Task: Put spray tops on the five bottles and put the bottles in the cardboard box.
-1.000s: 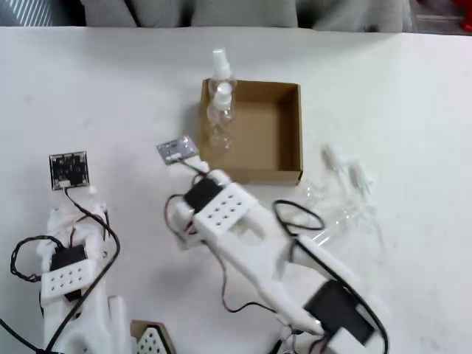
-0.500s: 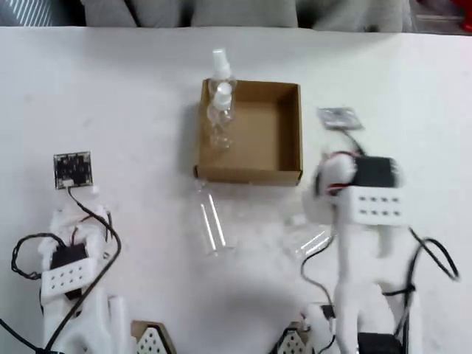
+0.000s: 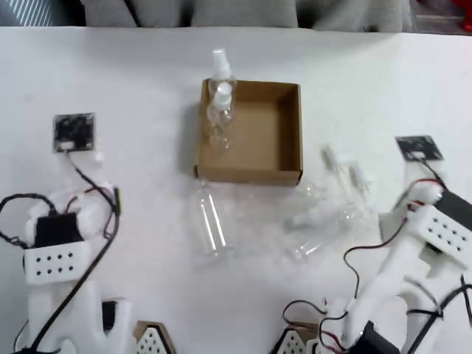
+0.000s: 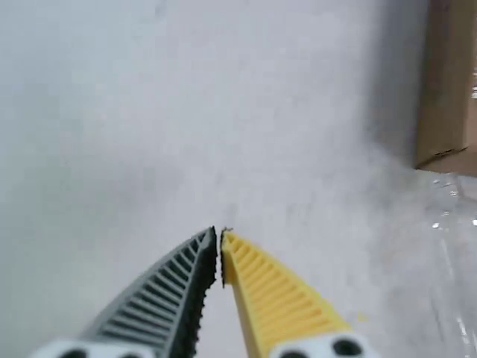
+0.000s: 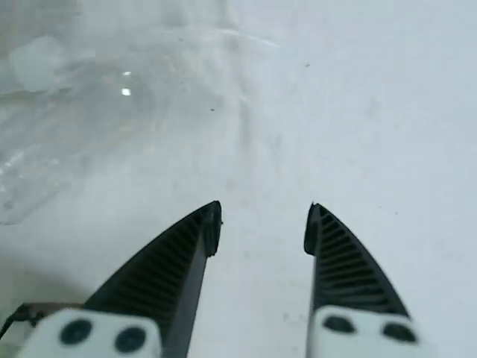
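Note:
The cardboard box [image 3: 254, 136] stands mid-table, its corner also in the left wrist view [image 4: 447, 82]. One bottle with a spray top [image 3: 220, 110] lies inside along the left wall, and another [image 3: 220, 63] is at the far left corner. A clear topless bottle [image 3: 210, 225] lies in front of the box. More clear bottles [image 3: 321, 221] and loose spray tops [image 3: 343, 166] lie to its right. My left gripper [image 4: 220, 246] is shut and empty over bare table, left of the box. Over the table beside the clear bottles [image 5: 67, 112], my right gripper [image 5: 262, 224] is open and empty.
The left arm [image 3: 55, 247] stands at the near left and the right arm [image 3: 435, 225] at the near right. Cables trail near both arm bases. White tabletop stretches behind and to both sides of the box.
The right arm swung from the box's near left corner to the table's right side, leaving a clear bottle lying in front of the box. The left arm reached farther out.

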Action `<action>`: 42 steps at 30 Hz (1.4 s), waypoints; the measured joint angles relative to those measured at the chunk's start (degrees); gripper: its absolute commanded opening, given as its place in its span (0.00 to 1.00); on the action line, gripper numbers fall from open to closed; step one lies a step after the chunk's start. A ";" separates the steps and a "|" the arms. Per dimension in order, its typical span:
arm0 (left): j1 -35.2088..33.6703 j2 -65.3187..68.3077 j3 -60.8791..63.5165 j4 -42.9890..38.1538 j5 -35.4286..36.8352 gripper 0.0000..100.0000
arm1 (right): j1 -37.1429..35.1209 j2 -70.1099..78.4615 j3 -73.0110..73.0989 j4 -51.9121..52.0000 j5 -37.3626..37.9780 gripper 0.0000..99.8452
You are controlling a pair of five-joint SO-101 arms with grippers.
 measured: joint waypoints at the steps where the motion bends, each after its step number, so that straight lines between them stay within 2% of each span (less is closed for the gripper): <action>1: 1.76 0.00 -0.88 0.18 0.79 0.02 | 1.85 0.00 0.97 -1.67 1.23 0.15; 6: 8.44 1.93 -2.81 0.09 4.92 0.02 | 8.97 0.00 3.34 -7.21 8.44 0.13; 11: 13.27 13.19 -5.27 -2.20 5.45 0.02 | 13.63 0.00 3.34 -8.88 9.85 0.06; 14: 17.49 19.43 -8.35 -2.11 8.09 0.02 | 14.24 0.18 3.25 -10.55 10.29 0.06; 18: 23.47 20.48 -12.40 1.93 13.45 0.02 | 14.86 5.45 0.53 -10.81 10.37 0.06; 22: 29.63 20.13 -13.63 3.16 14.51 0.02 | 14.77 14.77 -6.77 -9.93 10.37 0.06; 26: 34.64 19.16 -13.80 3.16 14.51 0.02 | 14.51 25.05 -14.95 -4.40 10.37 0.06; 31: 36.75 19.08 -13.80 3.16 14.51 0.02 | 14.42 32.79 -23.12 0.88 10.37 0.06; 35: 36.92 19.08 -11.96 3.16 14.51 0.02 | 13.19 33.58 -28.40 5.63 10.37 0.02; 42: 36.92 19.08 -9.41 3.16 15.12 0.02 | 8.44 33.58 -31.30 12.04 10.37 0.02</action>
